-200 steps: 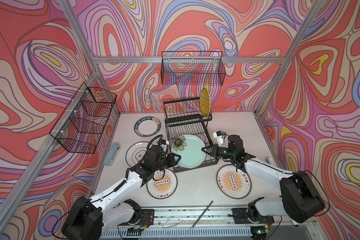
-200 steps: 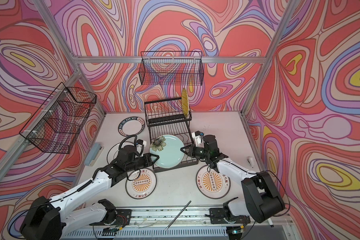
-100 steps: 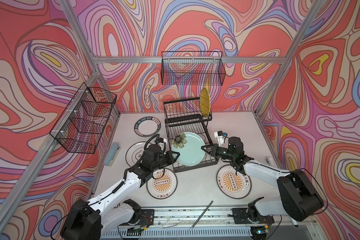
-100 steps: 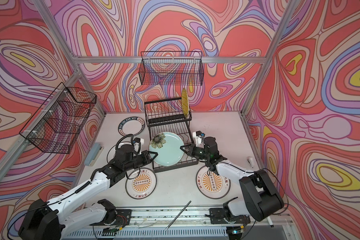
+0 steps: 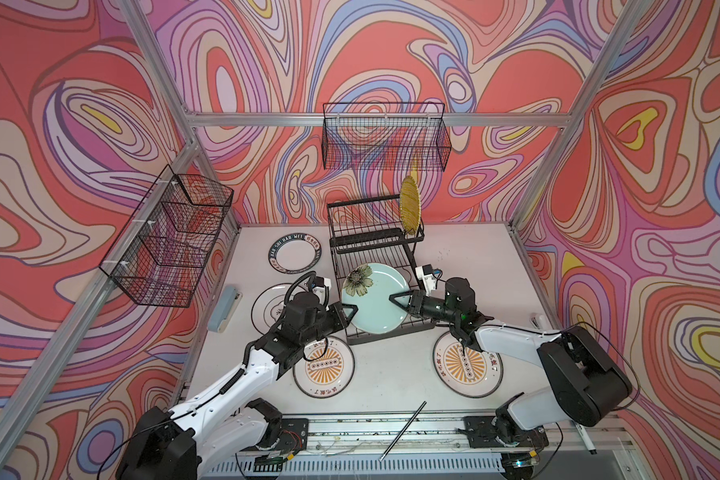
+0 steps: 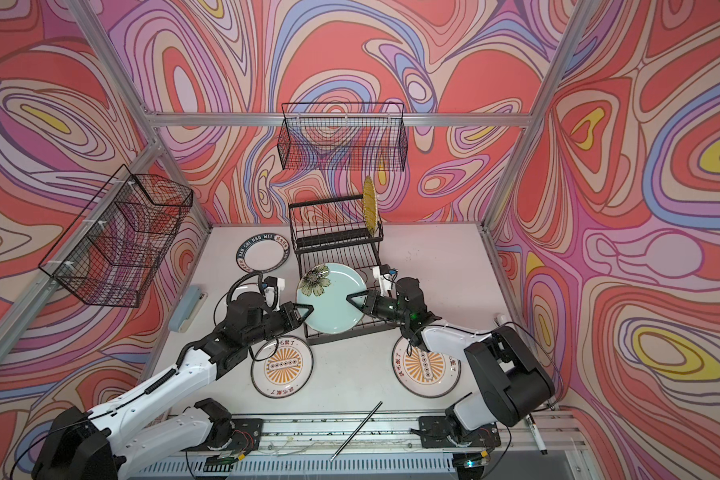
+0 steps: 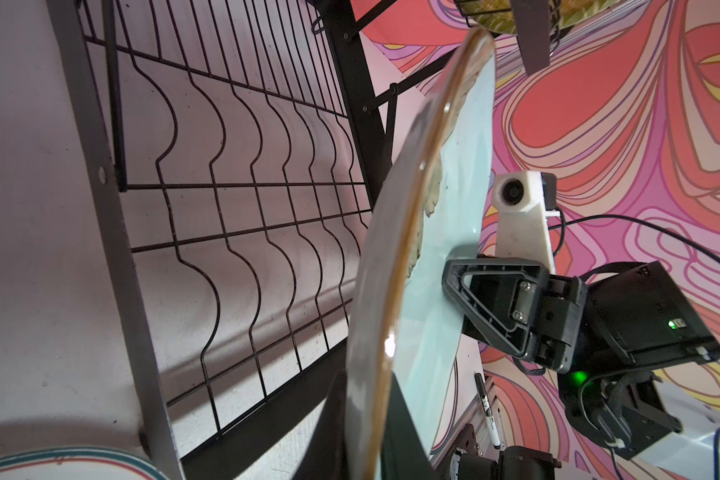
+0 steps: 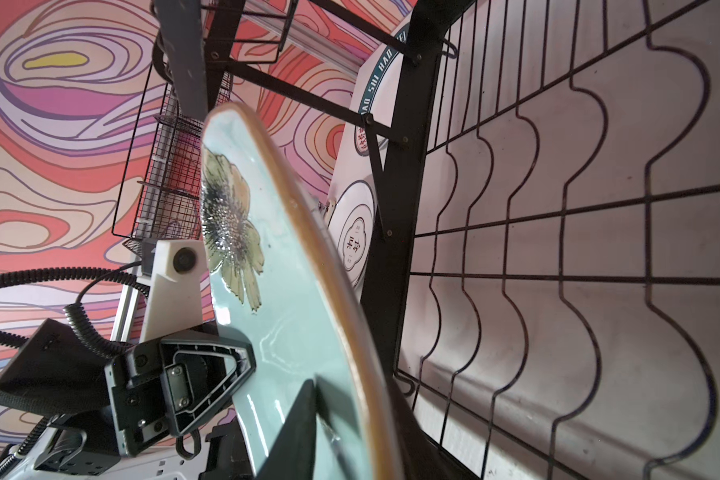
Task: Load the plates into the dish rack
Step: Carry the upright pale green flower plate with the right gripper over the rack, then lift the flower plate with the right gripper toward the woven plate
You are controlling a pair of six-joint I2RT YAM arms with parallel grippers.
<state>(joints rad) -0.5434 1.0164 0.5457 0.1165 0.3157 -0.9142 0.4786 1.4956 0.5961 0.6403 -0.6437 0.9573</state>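
A pale green flowered plate (image 5: 373, 303) (image 6: 329, 303) hangs tilted over the dish rack's (image 5: 375, 232) lower tray (image 7: 246, 208). My left gripper (image 5: 352, 311) (image 7: 368, 440) is shut on the plate's left rim. My right gripper (image 5: 393, 299) (image 8: 358, 440) straddles the opposite rim, and I cannot tell if it clamps. A yellow plate (image 5: 409, 205) stands upright in the upper tier. On the table lie a black lettered plate (image 5: 294, 254), a dark-ringed white plate (image 5: 269, 307) partly under my left arm, and two orange sunburst plates (image 5: 325, 368) (image 5: 468, 365).
Black mesh baskets hang on the left wall (image 5: 167, 241) and the back wall (image 5: 385, 137). A blue-grey block (image 5: 224, 309) lies at the table's left edge. A thin rod (image 5: 404, 428) rests on the front rail.
The green plate has shifted slightly over the lower tray between both grippers. My left jaws have closed onto its rim.
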